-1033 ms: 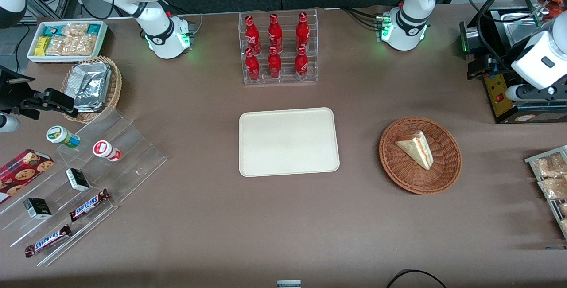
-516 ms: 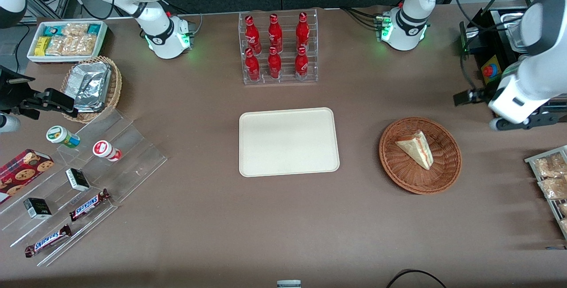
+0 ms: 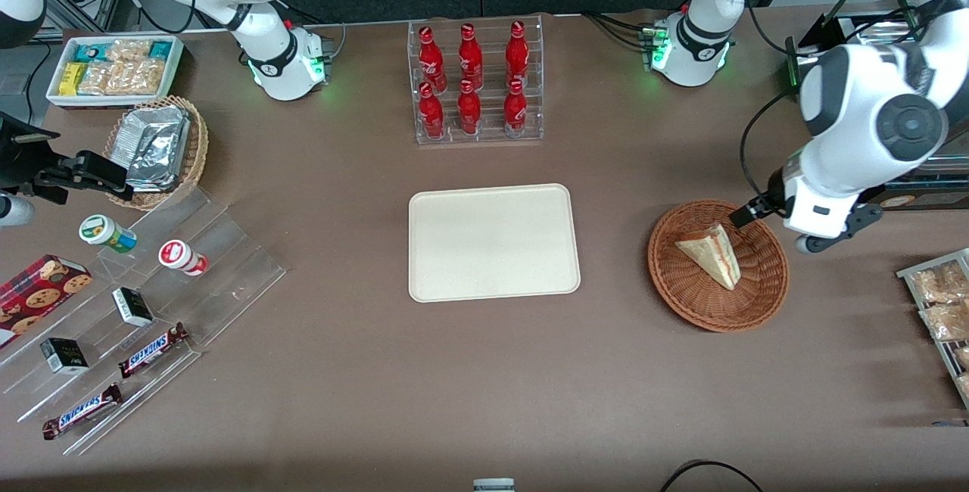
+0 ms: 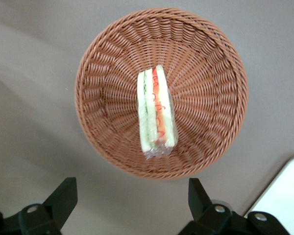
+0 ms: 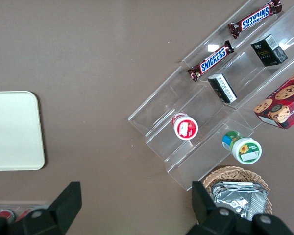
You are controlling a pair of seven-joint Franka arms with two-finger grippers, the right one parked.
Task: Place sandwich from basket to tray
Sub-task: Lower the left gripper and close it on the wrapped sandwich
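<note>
Hovering above the basket point(image 4: 161, 93) with jaws spread wide, the gripper point(image 4: 130, 205) faces a soft, light, wrapped sandwich point(image 4: 157, 112); pinch gently across its bread faces.

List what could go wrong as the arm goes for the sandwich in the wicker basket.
1. The sandwich stands on its thin edge, so a finger of the open gripper, now above the basket's edge, could tip it flat.
2. Its shiny wrap may slip under a light pinch; a hard one could squash the bread.
3. The light basket might drag toward the tray if a finger catches its raised rim.
</note>
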